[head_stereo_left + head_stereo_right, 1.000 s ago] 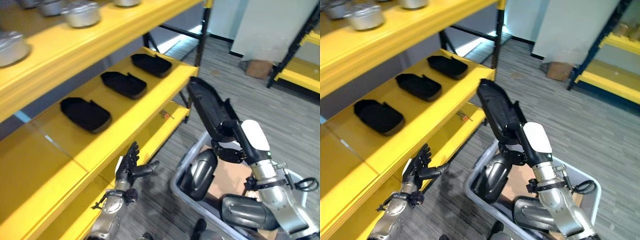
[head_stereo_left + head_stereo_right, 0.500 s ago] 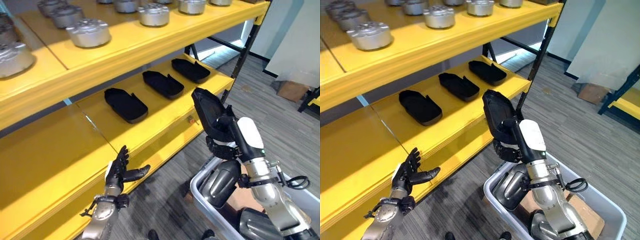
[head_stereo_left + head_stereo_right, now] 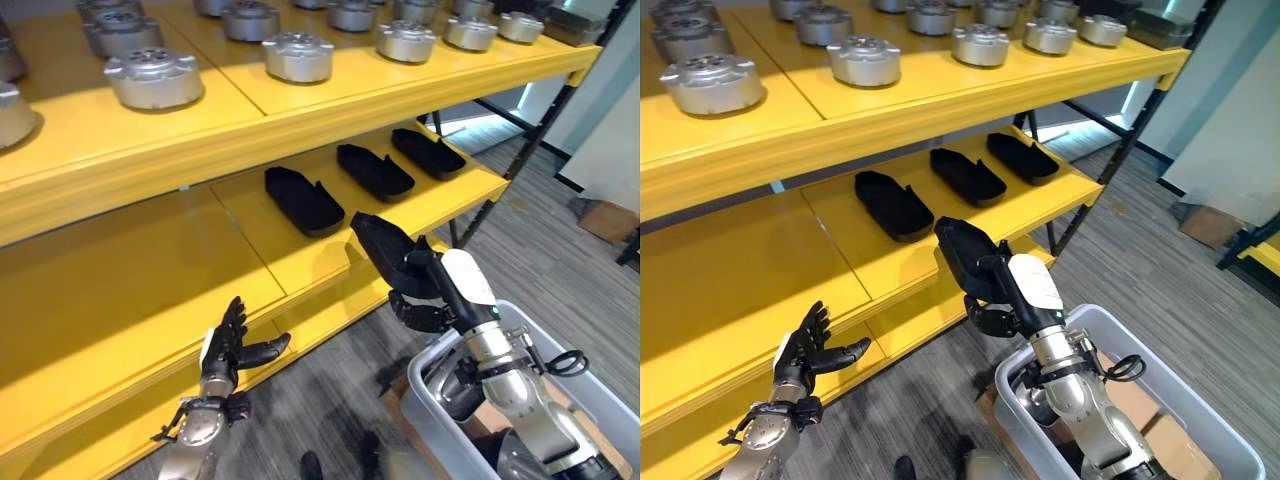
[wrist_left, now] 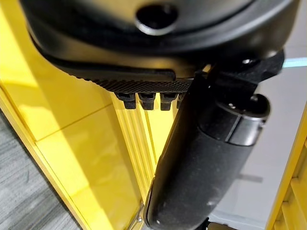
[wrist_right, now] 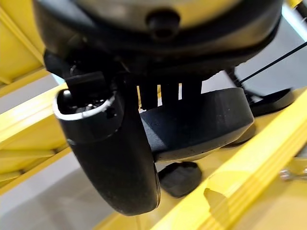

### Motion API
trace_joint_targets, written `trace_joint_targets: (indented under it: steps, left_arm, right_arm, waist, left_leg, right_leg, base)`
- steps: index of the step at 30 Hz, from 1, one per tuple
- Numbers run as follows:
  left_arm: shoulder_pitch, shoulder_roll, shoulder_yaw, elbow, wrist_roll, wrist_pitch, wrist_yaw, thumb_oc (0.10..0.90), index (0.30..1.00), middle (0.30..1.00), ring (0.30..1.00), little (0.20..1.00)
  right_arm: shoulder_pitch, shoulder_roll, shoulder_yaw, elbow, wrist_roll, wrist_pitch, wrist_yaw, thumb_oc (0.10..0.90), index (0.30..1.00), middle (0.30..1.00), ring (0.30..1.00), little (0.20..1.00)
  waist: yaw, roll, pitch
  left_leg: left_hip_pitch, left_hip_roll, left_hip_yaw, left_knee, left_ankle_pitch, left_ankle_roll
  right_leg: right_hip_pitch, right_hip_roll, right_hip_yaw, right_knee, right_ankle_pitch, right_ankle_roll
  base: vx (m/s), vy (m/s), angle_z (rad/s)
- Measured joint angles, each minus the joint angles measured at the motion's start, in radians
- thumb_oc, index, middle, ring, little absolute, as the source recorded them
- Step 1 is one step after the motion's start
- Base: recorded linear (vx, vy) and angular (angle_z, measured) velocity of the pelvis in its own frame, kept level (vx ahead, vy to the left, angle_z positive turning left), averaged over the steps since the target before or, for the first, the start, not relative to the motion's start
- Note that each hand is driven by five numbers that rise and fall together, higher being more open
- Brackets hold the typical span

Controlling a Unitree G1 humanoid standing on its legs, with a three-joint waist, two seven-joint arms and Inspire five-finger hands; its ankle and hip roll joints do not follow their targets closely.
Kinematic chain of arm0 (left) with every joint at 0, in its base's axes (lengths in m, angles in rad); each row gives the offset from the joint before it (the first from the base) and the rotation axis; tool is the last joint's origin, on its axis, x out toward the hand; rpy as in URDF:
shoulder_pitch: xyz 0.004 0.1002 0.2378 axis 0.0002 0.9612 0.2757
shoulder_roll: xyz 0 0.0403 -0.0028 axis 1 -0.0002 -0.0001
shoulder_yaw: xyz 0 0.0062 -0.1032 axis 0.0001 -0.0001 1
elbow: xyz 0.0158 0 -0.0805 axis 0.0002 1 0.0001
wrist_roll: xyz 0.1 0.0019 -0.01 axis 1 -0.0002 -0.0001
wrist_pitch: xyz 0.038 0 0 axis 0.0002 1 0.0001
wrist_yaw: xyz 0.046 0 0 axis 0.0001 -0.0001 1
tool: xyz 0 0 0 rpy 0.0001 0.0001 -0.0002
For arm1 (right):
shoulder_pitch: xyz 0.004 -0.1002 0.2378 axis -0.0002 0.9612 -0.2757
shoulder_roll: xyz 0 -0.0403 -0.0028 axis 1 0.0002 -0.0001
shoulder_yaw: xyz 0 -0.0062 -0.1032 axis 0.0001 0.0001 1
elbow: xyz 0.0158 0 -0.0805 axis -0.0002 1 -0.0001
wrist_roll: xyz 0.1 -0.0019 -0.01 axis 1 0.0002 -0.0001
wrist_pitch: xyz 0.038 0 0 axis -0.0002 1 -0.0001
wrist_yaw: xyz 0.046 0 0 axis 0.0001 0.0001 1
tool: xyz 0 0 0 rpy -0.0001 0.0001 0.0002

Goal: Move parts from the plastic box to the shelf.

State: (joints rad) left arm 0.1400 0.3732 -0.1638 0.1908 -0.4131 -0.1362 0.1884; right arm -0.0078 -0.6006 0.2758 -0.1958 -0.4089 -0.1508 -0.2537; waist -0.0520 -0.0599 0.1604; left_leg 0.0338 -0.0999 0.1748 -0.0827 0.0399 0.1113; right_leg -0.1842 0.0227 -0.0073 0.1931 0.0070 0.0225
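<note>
The right hand [image 3: 425, 305] grips a black part [image 3: 385, 250], carrying it toward the shelf [image 3: 300, 245]. Next: set it beside the three parts there. The left hand [image 3: 228, 350] hangs open.

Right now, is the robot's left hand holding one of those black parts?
No, the left hand is open with straight fingers; the right hand holds the black part.

**Around the work area**

A row of round silver metal castings [image 3: 298, 56] stands along the top level of the yellow rack. Grey striped carpet [image 3: 1160, 290] covers the floor. A brown cardboard box [image 3: 1207, 226] sits on it well off to the right, at the foot of a pale wall panel [image 3: 1230, 130].
</note>
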Motion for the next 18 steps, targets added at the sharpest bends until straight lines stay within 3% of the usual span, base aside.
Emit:
trace_joint_targets:
  steps: [2,4,9,12,14,15,16,17,18]
  left_arm:
    - [0.021,-0.005,-0.002,-0.016,0.007,0.000,0.001,0.900,1.000,1.000,1.000,1.000]
    - [0.029,-0.004,0.006,-0.018,0.007,0.000,0.002,0.900,1.000,1.000,1.000,1.000]
    - [0.037,-0.006,0.004,-0.026,0.008,0.000,-0.002,0.900,1.000,1.000,1.000,1.000]
    - [0.044,-0.006,0.002,-0.030,0.008,0.001,-0.001,0.900,1.000,1.000,1.000,1.000]
    - [0.036,-0.010,-0.005,-0.030,0.015,0.004,-0.001,0.900,1.000,1.000,1.000,1.000]
    - [0.026,-0.011,-0.020,-0.026,0.025,0.003,-0.002,0.900,1.000,1.000,1.000,1.000]
    - [-0.020,-0.013,-0.037,0.009,0.026,0.003,-0.003,0.900,1.000,1.000,1.000,1.000]
    - [-0.055,-0.013,-0.054,0.028,0.025,0.006,-0.002,0.900,1.000,1.000,1.000,1.000]
    - [-0.077,-0.016,-0.064,0.031,0.025,0.004,-0.006,0.900,1.000,1.000,1.000,1.000]
  right_arm:
    - [0.000,-0.001,0.000,0.004,0.000,0.003,0.000,0.400,0.300,0.300,0.300,0.300]
    - [0.000,-0.002,-0.002,0.003,0.006,0.002,0.000,0.400,0.300,0.300,0.300,0.300]
    - [0.000,-0.004,-0.026,0.003,0.020,0.002,0.000,0.400,0.300,0.300,0.300,0.300]
    - [0.000,-0.006,-0.034,-0.001,0.020,0.001,0.000,0.400,0.300,0.300,0.300,0.300]
    - [-0.001,-0.014,-0.041,-0.002,0.020,0.000,-0.001,0.400,0.300,0.300,0.300,0.300]
    - [-0.003,-0.022,-0.043,-0.003,0.020,0.000,-0.008,0.400,0.300,0.300,0.300,0.300]
    - [0.000,-0.025,-0.043,-0.003,0.021,0.003,-0.024,0.400,0.300,0.300,0.300,0.300]
    - [0.000,-0.034,-0.046,-0.007,0.021,0.004,-0.027,0.400,0.300,0.300,0.300,0.300]
    - [-0.007,-0.054,-0.049,-0.015,0.019,-0.001,-0.029,0.400,0.300,0.300,0.300,0.300]
  waist:
    - [0.012,0.021,-0.004]
    - [0.022,0.022,-0.005]
    - [0.027,0.021,-0.006]
    - [0.028,0.021,-0.006]
    - [0.022,0.018,-0.004]
    - [0.030,0.014,-0.003]
    - [0.020,-0.014,0.009]
    - [-0.004,-0.048,0.017]
    - [-0.023,-0.064,0.023]
  left_leg:
    - [-0.001,0.007,-0.006,0.002,0.003,-0.006]
    - [0.005,0.016,-0.010,0.002,0.001,-0.010]
    - [0.015,0.017,-0.052,0.002,-0.011,-0.031]
    - [0.030,0.019,-0.058,0.002,-0.013,-0.034]
    - [0.015,0.017,-0.086,0.019,-0.023,-0.059]
    - [0.002,0.011,-0.107,0.039,-0.019,-0.102]
    - [-0.037,-0.017,-0.143,0.091,0.022,-0.226]
    - [-0.073,-0.025,-0.089,0.155,0.014,-0.272]
    - [-0.119,0.024,0.011,0.256,-0.040,-0.207]
  right_leg:
    - [0.046,0.011,-0.005,-0.091,0.052,-0.024]
    - [0.095,0.016,-0.017,-0.182,0.080,-0.010]
    - [0.165,0.016,-0.058,-0.279,0.122,-0.039]
    - [0.180,0.019,-0.061,-0.279,0.117,-0.037]
    - [0.190,0.013,-0.086,-0.278,0.110,-0.040]
    - [0.194,0.004,-0.097,-0.274,0.112,-0.046]
    - [0.192,-0.037,-0.125,-0.261,0.111,-0.051]
    - [0.193,-0.092,-0.164,-0.271,0.112,-0.059]
    - [0.191,-0.115,-0.195,-0.268,0.095,-0.076]
  base:
    - [0.07,-0.062,0.16]
    - [0.05,-0.048,0.03]
    - [0.05,-0.068,0.23]
    - [-0.03,-0.058,0.12]
    - [-0.16,-0.035,0.31]
    - [-0.20,-0.032,0.70]
    - [-0.08,-0.014,1.03]
    - [-0.07,-0.005,1.53]
    - [0.01,0.044,1.10]
